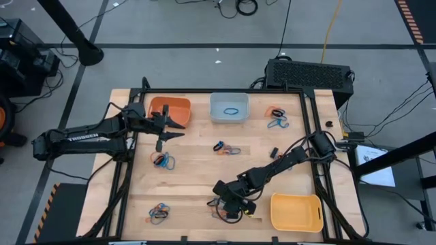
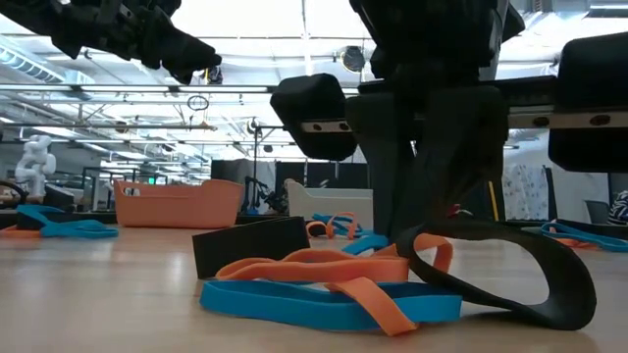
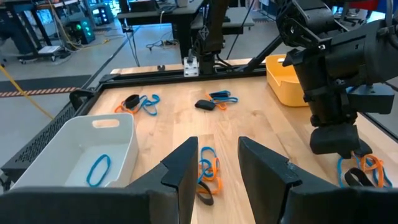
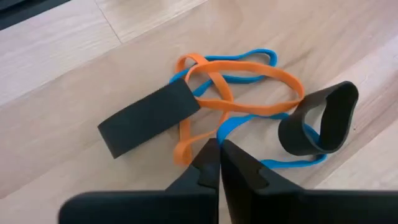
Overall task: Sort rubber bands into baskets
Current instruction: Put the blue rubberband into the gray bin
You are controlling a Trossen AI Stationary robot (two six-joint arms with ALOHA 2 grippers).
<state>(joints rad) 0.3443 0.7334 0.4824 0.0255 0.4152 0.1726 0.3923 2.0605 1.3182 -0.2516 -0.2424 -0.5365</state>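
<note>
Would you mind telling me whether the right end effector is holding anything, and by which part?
The right end effector is shut over the pile of bands, with its tips at a blue band. Whether that band is actually pinched cannot be told.

Right tool (image 4: 219, 163) shut; left tool (image 3: 214, 163) apparently parted.

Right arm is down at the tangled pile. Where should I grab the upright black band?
Take the black band at the top of its standing loop, from above. It stands on edge, arched off the table, so that part is free; its lower part overlaps the blue band. The right gripper is shut beside it.
</note>
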